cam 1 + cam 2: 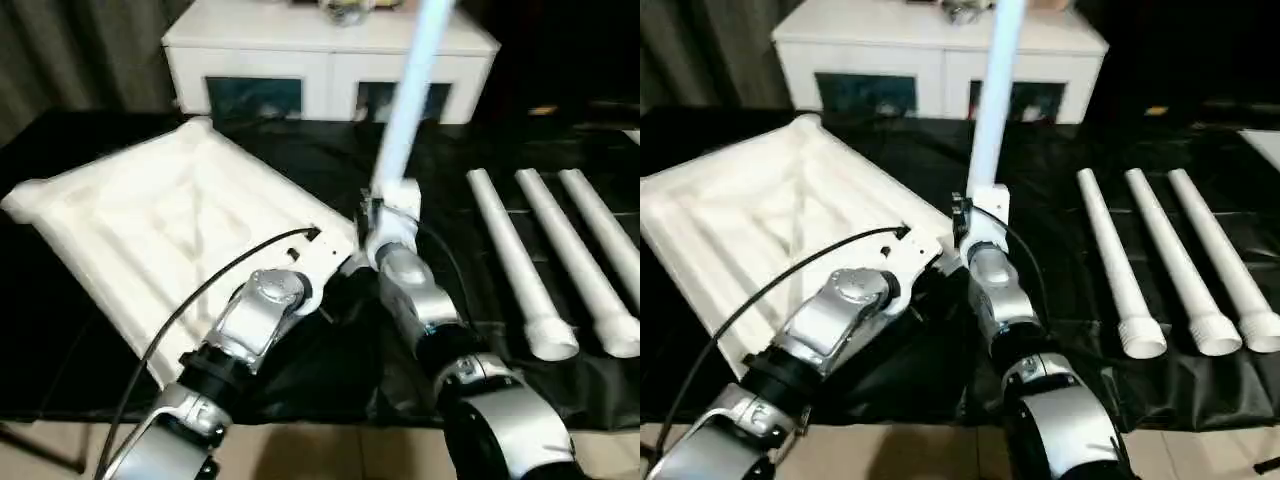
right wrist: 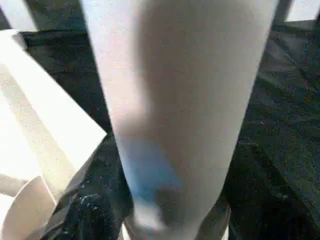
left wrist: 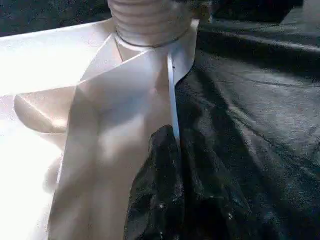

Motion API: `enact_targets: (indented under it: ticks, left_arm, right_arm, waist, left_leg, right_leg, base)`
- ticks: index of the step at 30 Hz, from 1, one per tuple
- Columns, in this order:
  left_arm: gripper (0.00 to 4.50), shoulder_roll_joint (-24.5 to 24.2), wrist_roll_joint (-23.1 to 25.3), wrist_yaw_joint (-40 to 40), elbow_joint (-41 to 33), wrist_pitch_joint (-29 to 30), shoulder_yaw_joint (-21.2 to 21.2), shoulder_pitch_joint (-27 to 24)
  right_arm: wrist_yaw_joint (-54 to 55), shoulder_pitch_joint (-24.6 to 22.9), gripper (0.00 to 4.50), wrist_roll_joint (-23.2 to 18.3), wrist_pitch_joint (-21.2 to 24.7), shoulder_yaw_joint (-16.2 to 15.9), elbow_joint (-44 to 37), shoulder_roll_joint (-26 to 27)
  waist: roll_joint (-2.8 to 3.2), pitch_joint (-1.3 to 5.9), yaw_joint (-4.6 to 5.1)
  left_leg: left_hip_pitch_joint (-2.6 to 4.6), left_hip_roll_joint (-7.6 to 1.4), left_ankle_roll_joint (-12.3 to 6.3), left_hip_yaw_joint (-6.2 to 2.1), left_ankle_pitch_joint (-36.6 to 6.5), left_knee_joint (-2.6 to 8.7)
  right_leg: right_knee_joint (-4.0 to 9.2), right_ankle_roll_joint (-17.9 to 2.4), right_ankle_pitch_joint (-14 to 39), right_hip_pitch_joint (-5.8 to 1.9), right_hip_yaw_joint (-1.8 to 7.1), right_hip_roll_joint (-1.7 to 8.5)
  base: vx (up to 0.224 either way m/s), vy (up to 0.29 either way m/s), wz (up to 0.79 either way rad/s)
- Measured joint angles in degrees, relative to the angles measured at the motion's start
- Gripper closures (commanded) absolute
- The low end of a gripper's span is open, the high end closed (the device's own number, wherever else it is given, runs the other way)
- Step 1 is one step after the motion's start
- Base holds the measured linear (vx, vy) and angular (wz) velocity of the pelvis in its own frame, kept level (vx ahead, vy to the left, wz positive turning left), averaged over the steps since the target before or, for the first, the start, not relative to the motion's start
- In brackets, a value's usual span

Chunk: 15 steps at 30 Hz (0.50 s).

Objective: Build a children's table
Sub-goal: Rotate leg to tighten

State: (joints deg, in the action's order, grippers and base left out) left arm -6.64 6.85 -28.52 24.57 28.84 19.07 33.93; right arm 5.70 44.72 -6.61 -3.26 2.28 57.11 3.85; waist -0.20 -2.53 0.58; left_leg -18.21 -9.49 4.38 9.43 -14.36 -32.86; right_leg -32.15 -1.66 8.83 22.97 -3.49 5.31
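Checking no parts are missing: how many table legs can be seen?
4. Three legs lie side by side on the black cloth at the robot's right; a fourth leg stands upright at the tabletop's near corner by the right gripper.

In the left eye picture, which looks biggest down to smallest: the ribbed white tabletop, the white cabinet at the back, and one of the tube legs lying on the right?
1. Tabletop, the largest, though it lies nearest the camera.
2. Cabinet; it stands farther back, so its true size is unsure.
3. A lying leg, the smallest.

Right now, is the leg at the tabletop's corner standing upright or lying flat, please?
Upright: the leg rises steeply from the tabletop corner, its threaded base at the socket, unlike three spare legs lying flat.
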Motion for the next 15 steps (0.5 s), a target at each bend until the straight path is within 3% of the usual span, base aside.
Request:
enact_targets:
  ticks: [3,8,10,12,15]
  left_arm:
    - [4.50,-1.4,0.1,-1.6,-1.2,-2.4,0.7,-0.7]
    - [4.50,-3.7,0.1,-4.1,-3.1,-5.0,1.3,-1.5]
    - [4.50,-5.4,0.0,-6.0,-4.4,-6.1,1.5,-2.6]
    - [4.50,-9.8,-0.9,-10.7,-6.5,-10.4,1.8,-4.8]
    - [4.50,-13.5,-2.3,-16.0,-7.2,-14.7,1.1,-6.7]
  right_arm:
    - [-2.6,-0.3,1.35,0.0,0.3,0.2,-0.2,-0.6]
    - [-7.7,-3.0,0.88,0.0,0.7,-0.6,-2.5,-1.3]
    - [-12.4,-5.8,0.73,-0.6,1.5,-2.1,-7.1,-2.4]
    - [-23.3,-12.5,0.60,-3.0,5.5,-5.6,-17.8,-6.1]
    - [-34.4,-16.8,0.39,-4.8,9.2,-9.5,-25.8,-11.4]
  waist:
    - [0.16,-0.04,-0.20]
    - [0.30,-0.09,-0.59]
    - [0.33,-0.11,-0.66]
    - [0.45,-0.19,-0.88]
    - [0.61,-0.29,-0.94]
  left_leg:
    - [-0.35,-0.54,0.10,0.28,0.1,0.00]
    - [-0.92,-0.61,-0.16,0.48,0.7,-0.24]
    - [-0.90,-0.67,-0.18,0.46,0.7,-0.24]
    - [-0.91,-0.77,-0.20,0.45,0.7,-0.22]
    - [-0.90,-0.79,-0.21,0.46,0.7,-0.32]
  right_leg:
    - [-0.09,0.3,0.2,0.29,-0.29,-0.15]
    - [-0.87,0.1,0.6,1.11,-0.19,-0.14]
    - [-0.90,0.1,0.7,1.11,-0.23,-0.18]
    - [-0.91,0.2,0.7,1.12,-0.27,-0.24]
    - [-1.00,0.2,0.7,1.11,-0.25,-0.24]
  base:
    - [0.055,-0.030,0.02]
    - [0.000,0.000,0.00]
    - [0.000,0.000,0.00]
    - [0.000,0.000,0.00]
    - [0.000,0.000,0.00]
